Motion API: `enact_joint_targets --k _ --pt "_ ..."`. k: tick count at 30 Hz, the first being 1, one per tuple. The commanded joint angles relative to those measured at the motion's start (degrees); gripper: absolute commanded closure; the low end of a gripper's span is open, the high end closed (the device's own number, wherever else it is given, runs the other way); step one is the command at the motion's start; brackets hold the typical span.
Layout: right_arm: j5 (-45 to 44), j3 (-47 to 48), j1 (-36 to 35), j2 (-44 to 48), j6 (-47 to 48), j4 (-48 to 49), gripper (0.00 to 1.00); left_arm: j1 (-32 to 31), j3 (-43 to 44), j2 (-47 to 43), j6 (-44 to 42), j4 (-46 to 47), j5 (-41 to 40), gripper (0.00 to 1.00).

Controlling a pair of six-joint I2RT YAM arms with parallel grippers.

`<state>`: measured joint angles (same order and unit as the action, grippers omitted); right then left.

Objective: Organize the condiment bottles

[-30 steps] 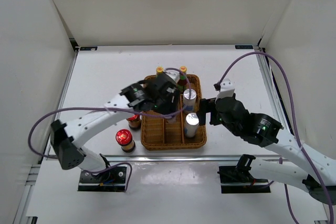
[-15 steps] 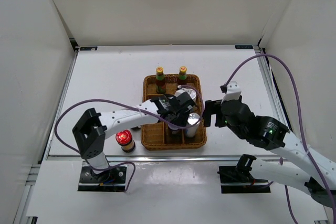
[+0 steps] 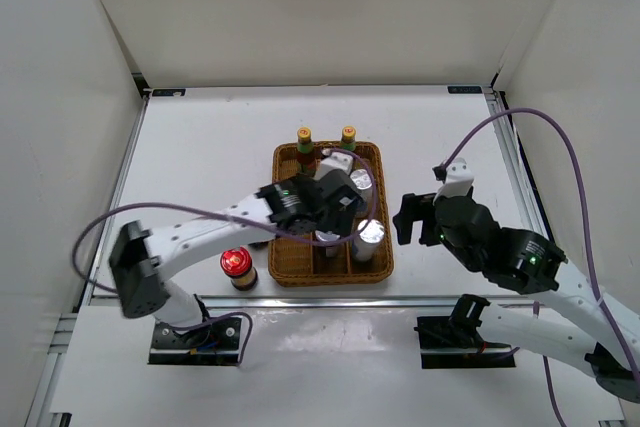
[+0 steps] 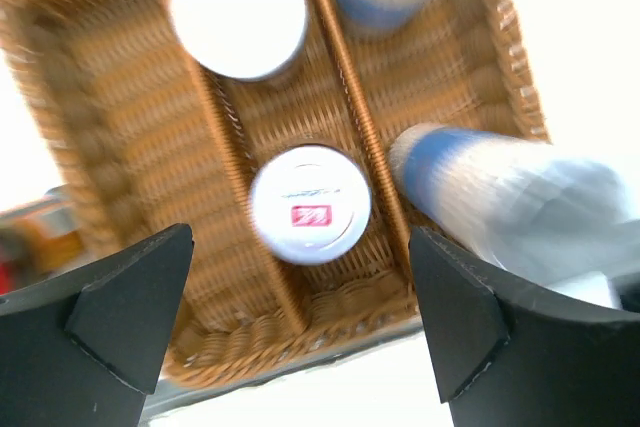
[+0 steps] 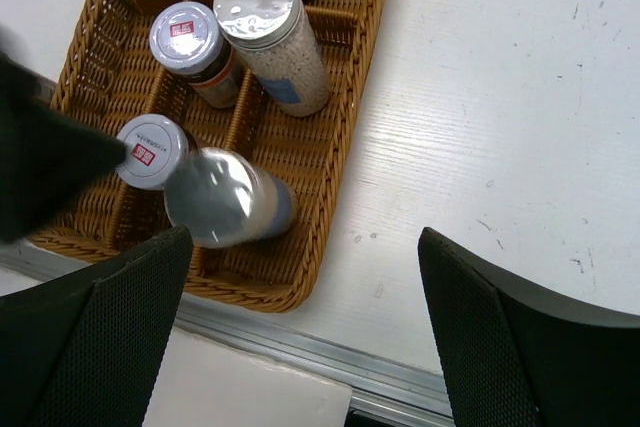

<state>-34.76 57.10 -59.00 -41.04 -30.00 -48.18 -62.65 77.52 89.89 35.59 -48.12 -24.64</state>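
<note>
Found left gripper [image 4: 300, 247] released, empty, above grey-lilac-lidded jar [image 4: 310, 204] standing in middle compartment of brown wicker divided tray [image 4: 250, 127]; right gripper [image 5: 305, 247] likewise spread, beside tray. Feared clipping tall silver-topped white-blue cylinder [image 4: 500, 197] next door on withdrawal, toppling it.

Bright, even overhead light; glare on the silver-topped cylinders [image 5: 256, 2]; left wrist view motion-blurred, overexposed.
</note>
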Motion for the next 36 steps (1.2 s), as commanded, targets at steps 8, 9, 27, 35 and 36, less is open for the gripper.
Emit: enact_joint_targets --k 8,9,27,35,36 --pt "-2.3 -1.1 -0.1 0.7 -1.0 -0.7 0.02 6.2 1.2 -26.2 -5.8 -14.3 -7.6 0.00" --pt "-2.3 -1.1 -0.1 -0.1 -1.5 -0.7 0.02 7.1 0.1 -26.9 -5.8 -15.2 -7.6 0.00" --pt "-0.7 0.5 -0.1 -3.6 0.0 1.5 0.02 28.1 -15.8 -22.1 -6.6 -7.6 11.7 0.00" --pt "-0.7 0.5 -0.1 -3.6 1.1 1.5 0.02 30.7 -16.8 -16.6 -7.8 -4.3 14.3 0.02" --pt "-0.7 0.5 -0.1 -3.6 1.1 1.5 0.02 31.2 -16.8 -15.7 -7.8 -4.3 14.8 0.11"
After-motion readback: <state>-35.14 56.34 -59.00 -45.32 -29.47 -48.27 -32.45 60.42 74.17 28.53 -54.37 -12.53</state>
